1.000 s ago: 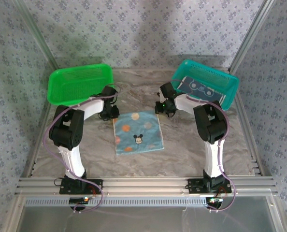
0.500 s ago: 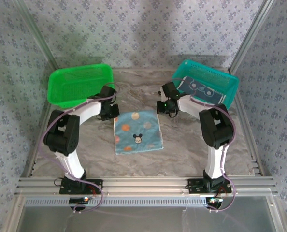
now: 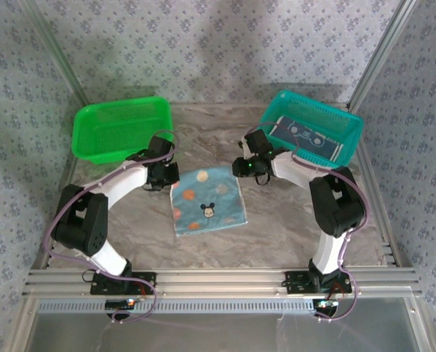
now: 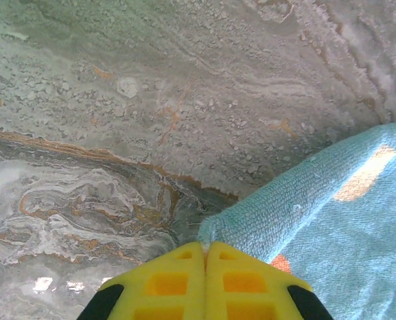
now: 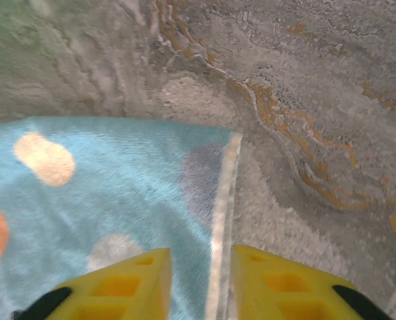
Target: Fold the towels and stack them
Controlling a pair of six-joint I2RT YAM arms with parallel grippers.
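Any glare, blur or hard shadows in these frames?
Top external: even diffuse light, soft shadows on the table, towel print sharp. Left wrist: marble crisp, small glare patch at lower left, yellow jaws slightly soft. Right wrist: softer overall, towel nap and jaws blurred, upper left corner dim.

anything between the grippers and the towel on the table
Nothing visible. The left gripper is shut above a corner of the towel, and the right gripper has its open jaws straddling the towel's edge.
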